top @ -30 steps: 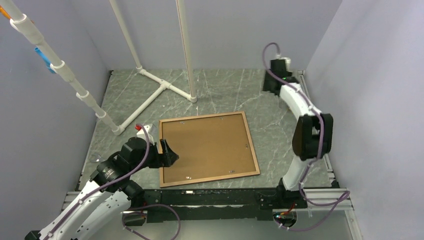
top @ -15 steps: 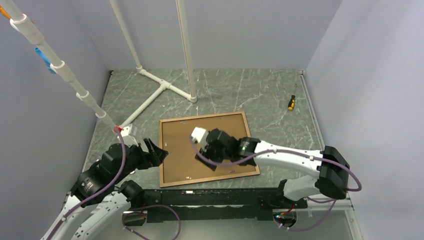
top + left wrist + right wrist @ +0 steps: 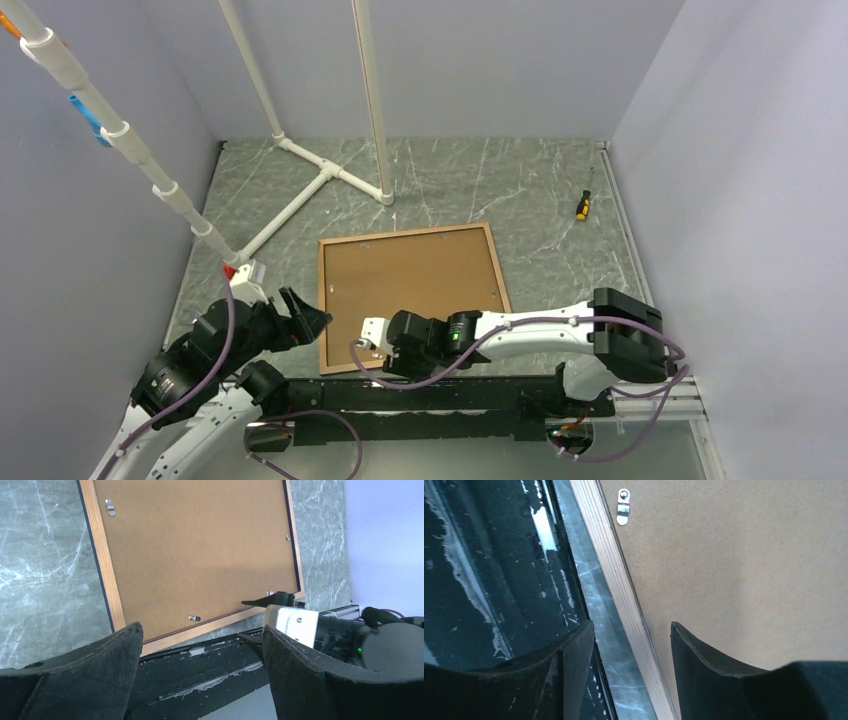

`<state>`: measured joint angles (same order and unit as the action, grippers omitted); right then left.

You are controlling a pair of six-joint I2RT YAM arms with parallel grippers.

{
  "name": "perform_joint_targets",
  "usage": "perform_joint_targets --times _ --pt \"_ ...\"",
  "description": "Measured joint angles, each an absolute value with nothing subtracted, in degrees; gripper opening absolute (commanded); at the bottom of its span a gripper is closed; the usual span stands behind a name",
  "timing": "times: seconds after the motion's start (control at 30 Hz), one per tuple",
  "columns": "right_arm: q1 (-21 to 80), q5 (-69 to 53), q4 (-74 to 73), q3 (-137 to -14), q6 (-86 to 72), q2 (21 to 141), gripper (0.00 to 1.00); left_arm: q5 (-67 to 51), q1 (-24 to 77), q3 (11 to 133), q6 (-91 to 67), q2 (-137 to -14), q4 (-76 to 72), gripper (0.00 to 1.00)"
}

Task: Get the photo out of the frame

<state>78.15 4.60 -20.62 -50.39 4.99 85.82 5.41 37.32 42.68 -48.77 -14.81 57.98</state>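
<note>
**Two open tools at a face-down frame**

We are seeing the frame lying face down on the grey marbled worktop, its brown backing board facing up (the photo is hidden beneath it). The right tool is hovering over the frame's near rail by the near-left corner, fingers spread to either side of the wood and gripping nothing. A metal clip is sitting just ahead. The left tool is hanging just off the frame's left edge, jaws wide apart and carrying nothing.

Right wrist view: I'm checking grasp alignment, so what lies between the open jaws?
In the right wrist view, a rail of the frame and a strip of table show between them.
</note>
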Motion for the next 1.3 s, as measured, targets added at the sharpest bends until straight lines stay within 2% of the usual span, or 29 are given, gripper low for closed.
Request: perform_joint_targets --times 0.17,0.3,0.63,0.97,1.3 --pt "79.42 6.85 -19.59 -50.06 4.93 88.95 0.52 4.34 37.32 42.09 -49.54 -13.69 58.17 0.91" --pt "80.42 8.49 -18.76 -49.50 4.56 91.33 0.42 3.81 37.32 41.45 -50.33 -13.69 58.26 0.91" --pt "82.81 14.72 -17.06 -48.84 4.08 91.94 0.00 3.03 37.32 40.32 -51.59 -13.69 58.54 0.90" --pt "82.30 12.51 -16.71 -48.84 4.40 90.72 0.00 1.89 37.32 41.45 -55.59 -13.96 60.29 0.90" --pt "74.59 3.27 -16.14 -49.10 -0.60 80.49 0.00 1.76 37.32 43.05 -63.26 -15.55 61.10 0.90"
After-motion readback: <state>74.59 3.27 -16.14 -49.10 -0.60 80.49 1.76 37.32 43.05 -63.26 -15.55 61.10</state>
